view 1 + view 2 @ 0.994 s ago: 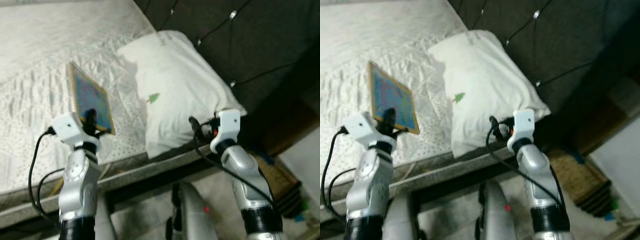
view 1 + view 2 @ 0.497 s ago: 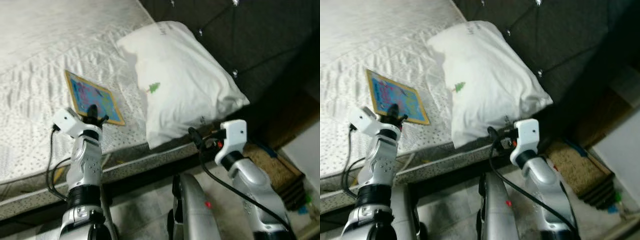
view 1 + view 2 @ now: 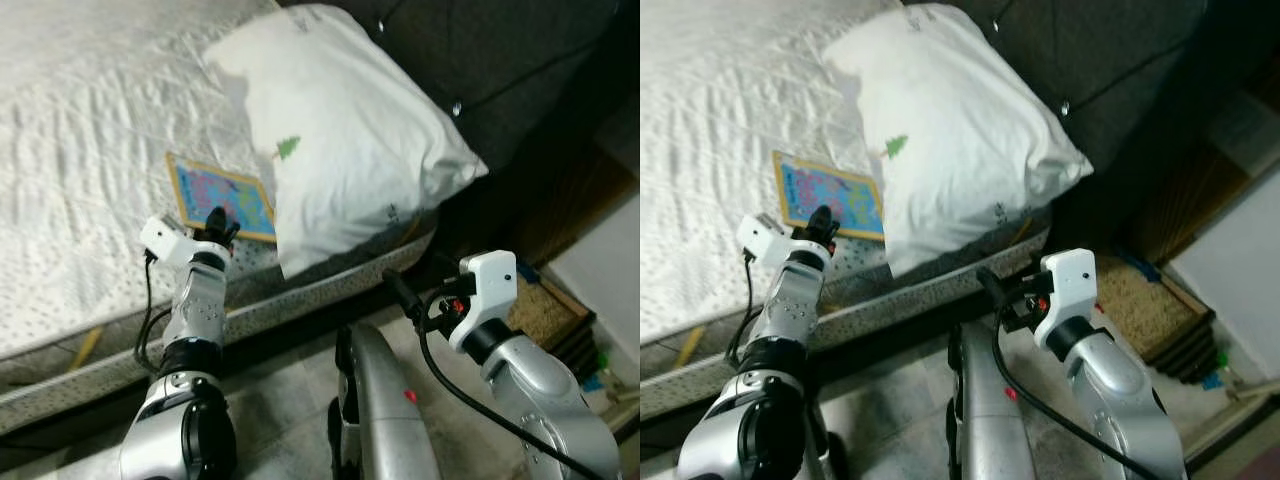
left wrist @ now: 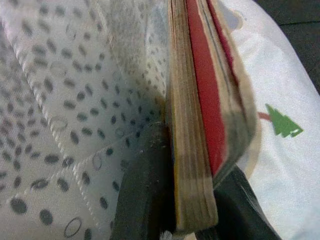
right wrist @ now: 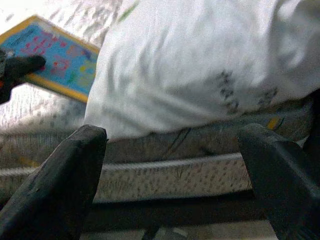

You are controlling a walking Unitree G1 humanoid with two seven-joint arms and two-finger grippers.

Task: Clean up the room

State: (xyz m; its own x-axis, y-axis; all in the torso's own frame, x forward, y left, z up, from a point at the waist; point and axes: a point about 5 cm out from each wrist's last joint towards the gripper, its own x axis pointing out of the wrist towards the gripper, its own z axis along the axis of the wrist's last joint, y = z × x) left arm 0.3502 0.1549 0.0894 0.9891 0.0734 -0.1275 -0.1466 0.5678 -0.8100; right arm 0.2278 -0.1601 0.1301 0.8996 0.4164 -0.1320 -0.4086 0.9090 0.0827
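Note:
A thin picture book (image 3: 222,195) with a yellow border and a blue cover lies near the front edge of the bed (image 3: 90,150), beside a white pillow (image 3: 330,150). My left gripper (image 3: 219,223) is shut on the book's near edge; in the left wrist view the book's page edges sit between the two black fingers (image 4: 142,190). My right gripper (image 3: 400,293) hangs open below the mattress edge, near the bed frame. Through the right wrist view its fingers (image 5: 65,185) stand wide apart, facing the pillow (image 5: 200,65) and the book (image 5: 57,60).
A dark tufted headboard (image 3: 500,60) rises behind the pillow. To the right, a brown woven mat (image 3: 545,310) and a dark low object lie on the floor. The grey bed frame (image 3: 300,320) runs in front of my body.
The book, held up on edge a second ago, has come down flat on the bed with my left gripper still on it. The camera has shifted. My right arm has dropped lower.

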